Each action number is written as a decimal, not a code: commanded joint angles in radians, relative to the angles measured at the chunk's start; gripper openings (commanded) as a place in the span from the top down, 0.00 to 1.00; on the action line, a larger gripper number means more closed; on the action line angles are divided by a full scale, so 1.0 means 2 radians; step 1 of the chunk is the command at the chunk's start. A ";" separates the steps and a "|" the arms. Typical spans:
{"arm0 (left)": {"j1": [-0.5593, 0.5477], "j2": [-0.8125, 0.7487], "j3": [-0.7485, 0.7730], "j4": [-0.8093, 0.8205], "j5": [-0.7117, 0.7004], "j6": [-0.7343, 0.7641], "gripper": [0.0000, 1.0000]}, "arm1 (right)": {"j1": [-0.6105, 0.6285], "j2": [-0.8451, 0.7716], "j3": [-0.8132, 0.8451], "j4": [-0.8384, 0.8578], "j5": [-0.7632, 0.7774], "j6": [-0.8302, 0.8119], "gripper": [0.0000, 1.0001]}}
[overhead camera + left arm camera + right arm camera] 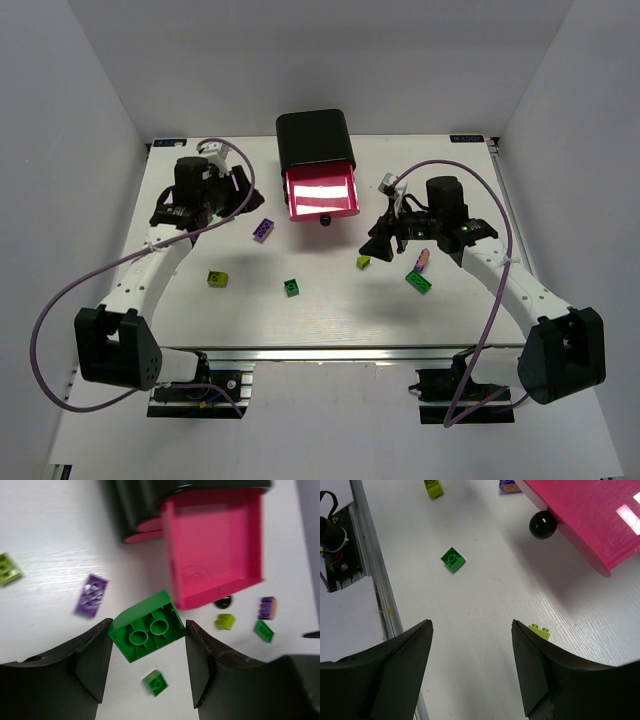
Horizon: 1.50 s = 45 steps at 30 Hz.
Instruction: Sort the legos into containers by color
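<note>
The left tool [148,642] holds a dark green brick [148,631] by 2 opposite sides, hollow underside toward the wrist camera, and the brick sits skewed between the fingers. It hangs above the desk [200,310], just left of the open pink drawer [215,545]. The drawer is pulled toward the near side out of the black cabinet [313,135], and no brick shows inside it.

The right tool [472,630] stands wide and empty, well above the desk to the near right of the drawer's knob [543,524]. A small lime brick [540,631] lies well below 1 finger, not between the 2.

A purple brick [263,229], a larger lime brick [217,279] and a small green brick [291,287] lie loose on the near left. A green flat brick [418,282] and a pinkish brick [423,258] lie on the near right.

- **Early release:** the skewed grip looks slight, so a quick swing could twist the green brick free. Letting go before it clears the drawer's left wall would drop it on the desk or the rim.
- **Missed pick:** if the right tool closes where it is, it would likely shut on air above the lime brick instead of catching it.
- **Shared drawer:** only 1 drawer stands open, so both arms heading there could meet and 2 colours could mix.
</note>
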 commanded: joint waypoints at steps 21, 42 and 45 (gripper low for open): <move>-0.149 0.201 0.216 -0.016 -0.086 -0.002 0.50 | -0.003 -0.012 -0.005 0.005 0.005 -0.008 0.24; -0.141 0.103 0.155 -0.009 -0.078 0.000 0.39 | 0.007 -0.026 -0.014 -0.006 0.106 -0.098 0.12; -0.141 0.001 0.063 0.000 -0.126 0.009 0.66 | 0.006 -0.044 -0.030 -0.010 0.194 -0.123 0.14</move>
